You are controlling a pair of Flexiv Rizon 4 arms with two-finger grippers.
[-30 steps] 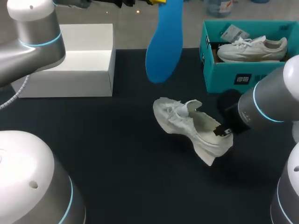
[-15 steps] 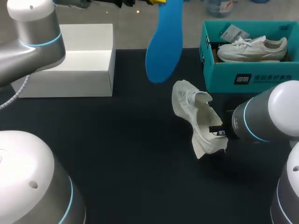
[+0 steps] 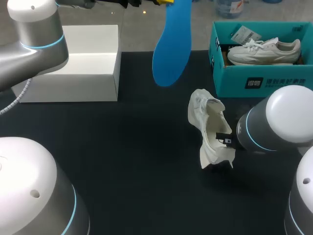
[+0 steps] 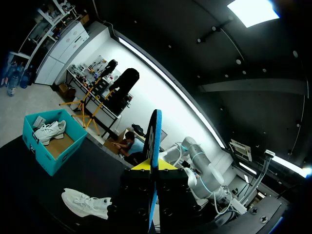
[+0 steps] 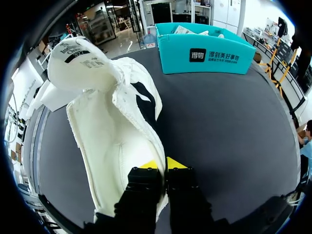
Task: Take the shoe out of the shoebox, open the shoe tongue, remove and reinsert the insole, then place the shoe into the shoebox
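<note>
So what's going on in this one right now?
The left gripper holds the blue foam insole up above the black table. The right gripper pinches the rim of the white fabric shoe, whose opening faces up. The insole is out, not yet reinserted. A second white shoe sits in the teal cardboard shoebox.

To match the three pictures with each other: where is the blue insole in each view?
Head view: the blue insole is held up in the air, at the view's left of the teal shoebox.
Left wrist view: the insole stands edge-on in the left gripper, the shoebox beyond.
Right wrist view: not in it; the right gripper holds the white shoe.
Shared landmark: the teal shoebox, in all three.
</note>
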